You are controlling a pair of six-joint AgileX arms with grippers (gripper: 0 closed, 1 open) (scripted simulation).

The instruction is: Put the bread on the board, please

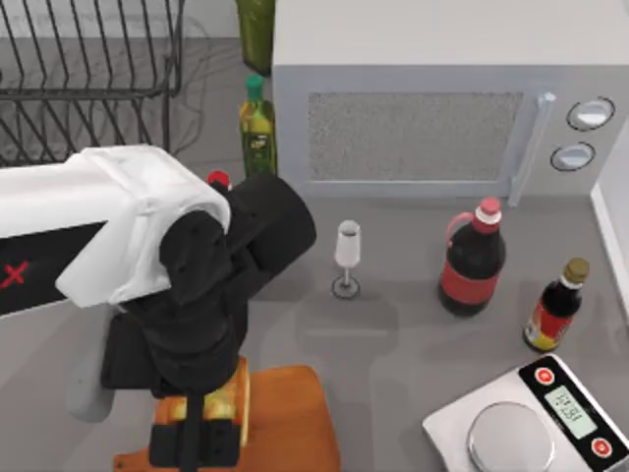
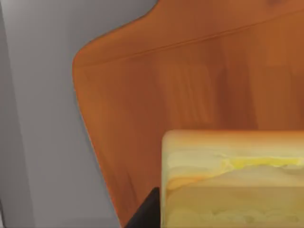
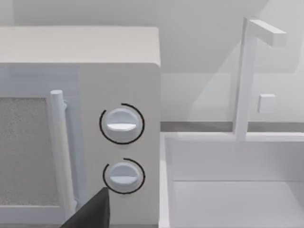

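Note:
The bread (image 1: 233, 397), golden-yellow with a toasted crust, is held in my left gripper (image 1: 197, 438), which is shut on it at the table's front left. It hangs over the left part of the orange-brown wooden board (image 1: 290, 423). Whether it touches the wood I cannot tell. In the left wrist view the bread (image 2: 232, 180) is close up, with the board (image 2: 166, 90) behind it and one dark fingertip (image 2: 147, 211) beside the slice. My right gripper (image 3: 92, 216) is parked, facing the microwave's knobs.
A white microwave (image 1: 423, 98) stands at the back. A wine glass (image 1: 347, 258), a cola bottle (image 1: 474, 261) and a dark sauce bottle (image 1: 556, 305) stand mid-table. A silver scale (image 1: 531, 423) is front right; a green oil bottle (image 1: 257, 123) and a dish rack (image 1: 88, 69) are back left.

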